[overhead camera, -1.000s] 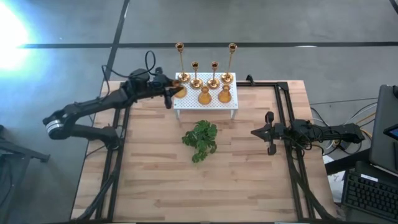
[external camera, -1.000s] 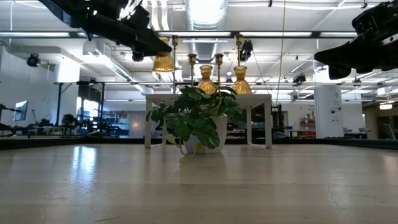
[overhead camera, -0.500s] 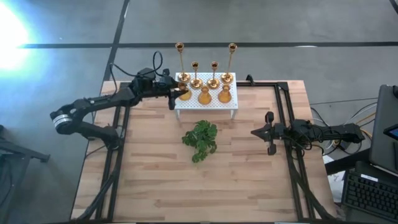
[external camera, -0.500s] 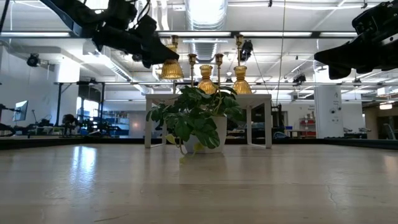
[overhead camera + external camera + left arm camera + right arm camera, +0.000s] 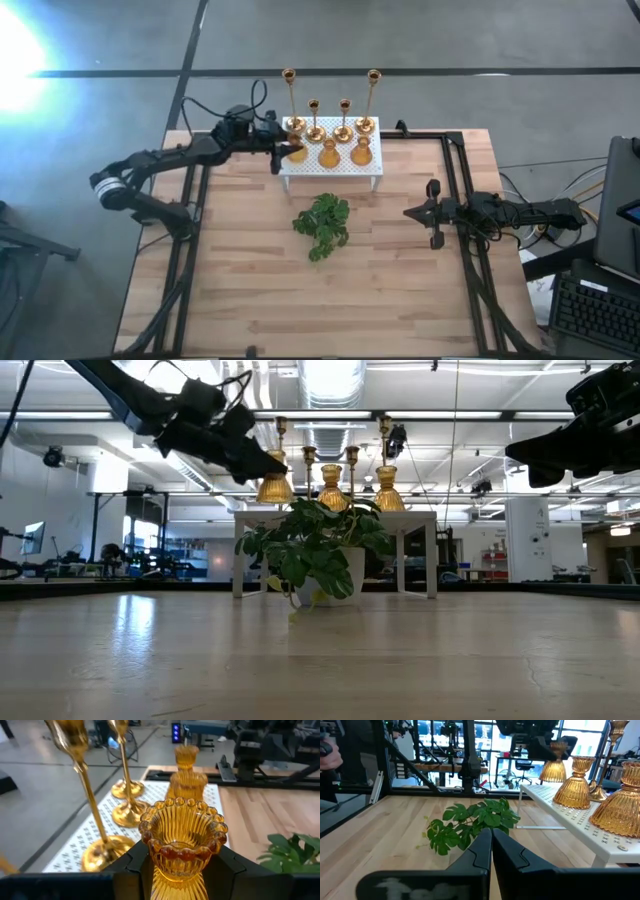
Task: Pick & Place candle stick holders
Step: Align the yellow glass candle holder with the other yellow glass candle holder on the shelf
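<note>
My left gripper point(image 5: 286, 150) is shut on a squat ribbed gold candle stick holder point(image 5: 182, 837) over the left front corner of the white perforated stand point(image 5: 340, 170). On the stand stand two more squat holders point(image 5: 329, 155) point(image 5: 361, 152), two short-stemmed ones point(image 5: 313, 118) point(image 5: 344, 118) and two tall thin ones point(image 5: 290, 100) point(image 5: 371, 100), each on its round base. My right gripper point(image 5: 410, 212) is shut and empty, held above the table's right side. My left gripper pinches the holder's narrow neck point(image 5: 176, 866), just under its scalloped cup, between its two fingers point(image 5: 134, 866). The fingers come about level from the table's left side. The holder is upright point(image 5: 274, 485); whether its base touches the stand's top I cannot tell.
A green leafy plant point(image 5: 322, 225) stands on the table in front of the stand. Black rails point(image 5: 462, 230) run along the table's left and right sides. Bare wood lies toward the near edge.
My left gripper has carried the squat holder toward the table's right and down, staying over the stand's left front corner. The holder has stayed upright in the shut fingers.
</note>
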`<state>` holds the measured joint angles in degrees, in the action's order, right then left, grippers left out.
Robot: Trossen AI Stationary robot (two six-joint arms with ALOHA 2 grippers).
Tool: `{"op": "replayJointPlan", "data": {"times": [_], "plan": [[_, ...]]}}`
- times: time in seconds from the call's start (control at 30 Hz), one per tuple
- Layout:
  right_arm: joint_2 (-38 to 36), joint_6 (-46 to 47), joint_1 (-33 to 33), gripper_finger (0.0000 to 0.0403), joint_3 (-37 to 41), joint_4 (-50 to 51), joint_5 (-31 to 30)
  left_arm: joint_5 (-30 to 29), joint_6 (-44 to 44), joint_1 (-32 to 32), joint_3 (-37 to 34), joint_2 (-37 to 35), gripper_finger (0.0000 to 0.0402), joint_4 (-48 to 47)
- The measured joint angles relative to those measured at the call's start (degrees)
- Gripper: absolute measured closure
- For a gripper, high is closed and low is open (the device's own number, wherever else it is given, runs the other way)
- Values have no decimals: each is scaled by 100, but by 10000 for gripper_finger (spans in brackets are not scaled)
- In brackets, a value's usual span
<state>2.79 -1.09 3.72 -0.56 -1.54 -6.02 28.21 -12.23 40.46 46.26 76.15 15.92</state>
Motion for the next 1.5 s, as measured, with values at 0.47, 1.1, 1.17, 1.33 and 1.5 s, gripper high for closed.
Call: {"op": "replayJointPlan", "data": {"times": [0.47,1.1,1.17,1.33,1.5], "plan": [[-1,-1,-1,394,0,0,-2,253,-172,67,250,552,273,-24],[-1,1,1,394,1,0,-2,494,-470,82,225,537,273,-94],[0,0,0,394,0,0,-2,547,-481,85,224,537,273,-93],[-1,1,0,394,1,1,0,538,-440,147,218,537,273,-96],[0,0,1,394,0,0,-1,235,-297,160,216,537,273,-150]]}}
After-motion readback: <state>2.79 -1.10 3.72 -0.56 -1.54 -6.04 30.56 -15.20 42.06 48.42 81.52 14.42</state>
